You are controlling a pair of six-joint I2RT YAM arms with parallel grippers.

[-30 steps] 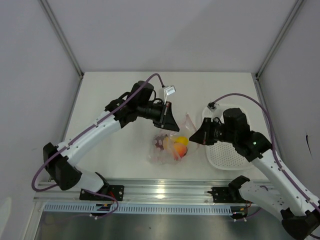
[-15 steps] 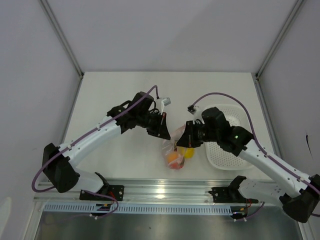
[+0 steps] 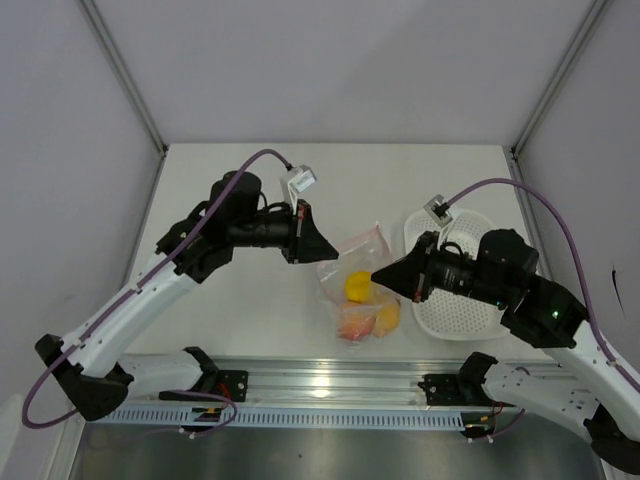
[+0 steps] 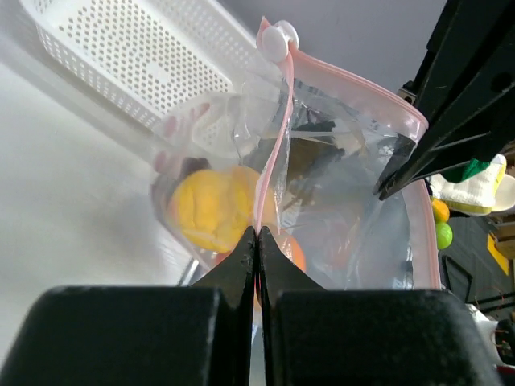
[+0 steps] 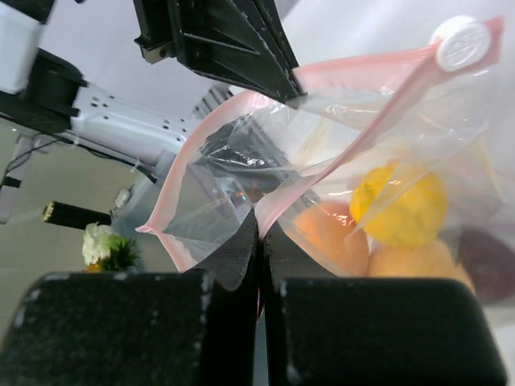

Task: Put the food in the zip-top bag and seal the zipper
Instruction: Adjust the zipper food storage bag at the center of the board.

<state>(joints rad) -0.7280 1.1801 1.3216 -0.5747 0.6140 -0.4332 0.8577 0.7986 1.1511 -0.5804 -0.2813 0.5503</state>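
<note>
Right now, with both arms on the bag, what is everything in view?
zip-top bag: one, clear, held between the arms
zipper: one, pink-red, bag's top edge, mouth open
slider: one, white, zipper's end
food: four, two yellow, one orange-red, one dark red, inside the bag
basket: one, white perforated, table's right side
table: one, white, underneath
left fingers: black, shut on the bag's rim
right fingers: black, shut on the opposite rim

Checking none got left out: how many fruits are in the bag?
4, all in the bag: yellow, orange, second yellow, dark red at the edge. Others may be hidden.
</note>
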